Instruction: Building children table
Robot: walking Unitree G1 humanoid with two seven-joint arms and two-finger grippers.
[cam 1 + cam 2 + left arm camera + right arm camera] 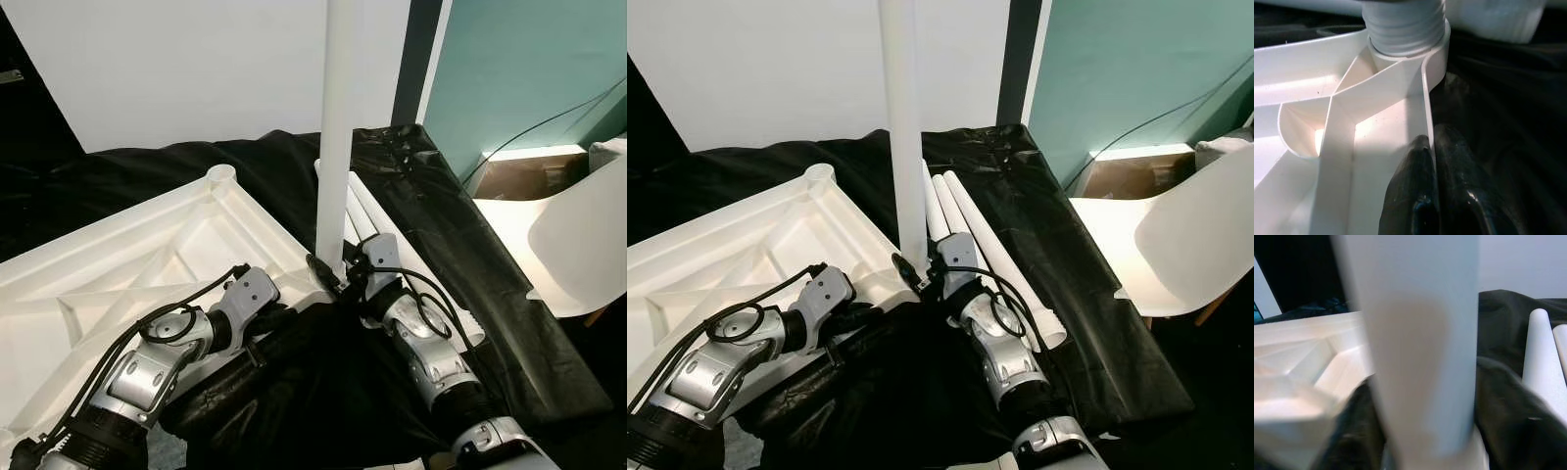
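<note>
I have the left gripper (1432,161) pinched on the upturned tabletop's rim (1426,98) to steady it, while the right gripper (338,274) clasps the upright leg (335,127) seated in the corner socket (1405,46).

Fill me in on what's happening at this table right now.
The robot is putting a white children's table together. The tabletop lies upside down on black sheeting. One white leg stands upright in the corner socket nearest the robot. The right hand is at the base of that leg, and the left hand pinches the tabletop's rim beside the socket. Spare legs lie on the sheeting to the right, near a white chair.
</note>
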